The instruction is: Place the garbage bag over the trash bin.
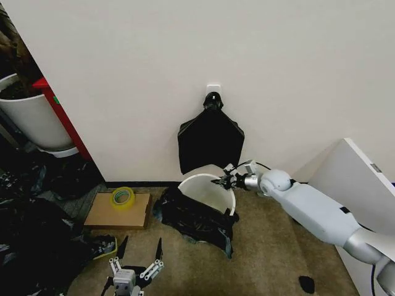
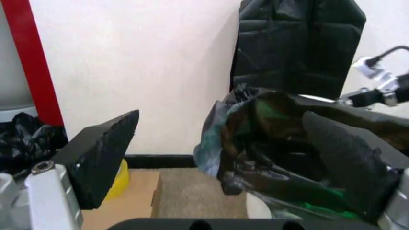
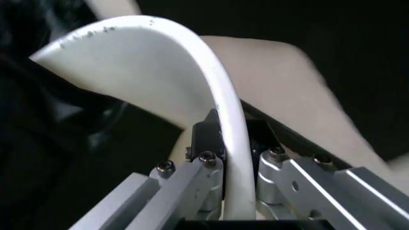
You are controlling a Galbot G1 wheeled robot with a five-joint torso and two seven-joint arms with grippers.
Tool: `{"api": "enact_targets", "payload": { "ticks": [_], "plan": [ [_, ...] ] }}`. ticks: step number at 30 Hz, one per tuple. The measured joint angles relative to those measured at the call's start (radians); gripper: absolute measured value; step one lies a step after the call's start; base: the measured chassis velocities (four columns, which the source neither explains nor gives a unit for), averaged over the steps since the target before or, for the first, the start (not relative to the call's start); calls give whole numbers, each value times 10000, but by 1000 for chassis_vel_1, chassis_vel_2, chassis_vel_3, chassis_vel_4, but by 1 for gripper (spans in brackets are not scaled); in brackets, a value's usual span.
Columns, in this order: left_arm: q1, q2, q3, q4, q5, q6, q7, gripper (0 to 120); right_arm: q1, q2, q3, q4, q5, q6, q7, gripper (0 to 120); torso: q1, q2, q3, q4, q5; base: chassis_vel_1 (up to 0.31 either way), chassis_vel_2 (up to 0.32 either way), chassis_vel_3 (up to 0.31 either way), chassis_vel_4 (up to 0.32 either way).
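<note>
Right gripper [image 1: 223,180] pinches trash bin [image 1: 207,188] rim; left gripper [image 1: 139,250] waits, fingers open.
Garbage bag [image 1: 194,221] looks thin, slippery; best gathered at its edge.

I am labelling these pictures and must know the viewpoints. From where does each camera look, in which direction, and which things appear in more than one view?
Head view: from the robot's head, forward and down at the trash bin by the wall; the right gripper is at its rim, the left gripper low in front.
Left wrist view: past its own open fingers toward the garbage bag draped on the bin.
Right wrist view: along its fingers, clamped on the bin's rim.
Shared: bin, bag, right gripper.
</note>
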State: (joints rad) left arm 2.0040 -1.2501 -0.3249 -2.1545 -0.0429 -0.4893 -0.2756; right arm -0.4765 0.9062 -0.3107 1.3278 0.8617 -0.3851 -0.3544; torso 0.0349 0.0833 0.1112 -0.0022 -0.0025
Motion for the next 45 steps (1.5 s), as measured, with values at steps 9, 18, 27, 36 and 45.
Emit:
{"api": "enact_targets", "payload": {
  "ticks": [9,18,27,36,45],
  "plan": [
    [-345,164,3,-117,-278,257,67,100,-2517,-665,2514,2205,872,-698,2050,2,0,1,-1,1,1,0,0,0,0],
    [-566,308,55,-255,-384,500,58,100,-5521,151,4786,4289,1180,-941,4606,2,0,2,-1,-1,-2,0,0,0,0],
    [-530,361,127,-382,-409,536,46,100,-6534,1643,5248,5389,1392,-527,6795,2,-1,2,-1,1,-3,0,0,0,0],
    [-358,403,27,-500,-571,518,40,100,-7329,2474,5036,5749,659,197,7548,2,-1,2,-1,-1,-2,0,0,0,0],
    [-284,361,54,-577,-763,534,98,100,-7432,2849,4803,5328,-1,486,7521,2,0,2,0,0,-1,0,0,0,0]
  ]
}}
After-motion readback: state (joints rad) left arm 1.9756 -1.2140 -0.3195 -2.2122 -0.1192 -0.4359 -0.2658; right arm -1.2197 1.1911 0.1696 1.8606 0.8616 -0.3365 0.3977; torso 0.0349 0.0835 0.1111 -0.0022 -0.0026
